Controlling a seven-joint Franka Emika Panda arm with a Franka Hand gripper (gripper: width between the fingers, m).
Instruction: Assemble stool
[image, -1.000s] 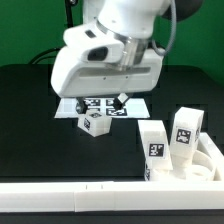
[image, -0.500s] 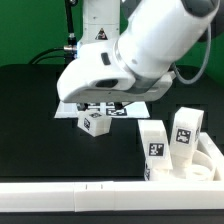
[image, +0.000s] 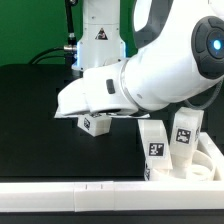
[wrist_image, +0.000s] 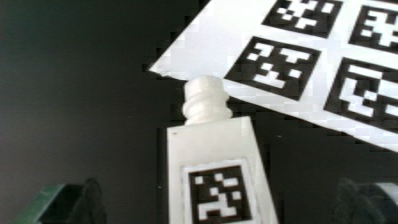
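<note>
On the exterior view's left you have bare black desk (image: 30, 110), with the long white rail (image: 70, 195) running along its near edge. Just right of that, a stubby white stool leg (image: 97, 125) lies on the desk below the arm (image: 140, 85), a black-and-white square tag on the face toward you. The arm's white bulk covers most of the middle and hides the marker board in this view.

Further right, two more legs stand upright side by side: one (image: 153, 148) nearer the centre, the other (image: 184, 136) just beside it on the exterior view's right. Both are blocky white pieces with a square tag on the front. They rise from the round white seat (image: 205, 165), whose curved rim shows at the far right, close to the rail.

In the wrist view you see the lying leg (wrist_image: 214, 170) from above: a long white block with a tag on its flat face and a threaded white stub at its end. That stub reaches the edge of the marker board (wrist_image: 294, 65), which lies tilted in the picture with several tags showing.

The pincer (wrist_image: 214, 203) is spread wide, its two dark fingertips (wrist_image: 71, 203) showing on either side of the leg and well clear of it, gripping nothing.
</note>
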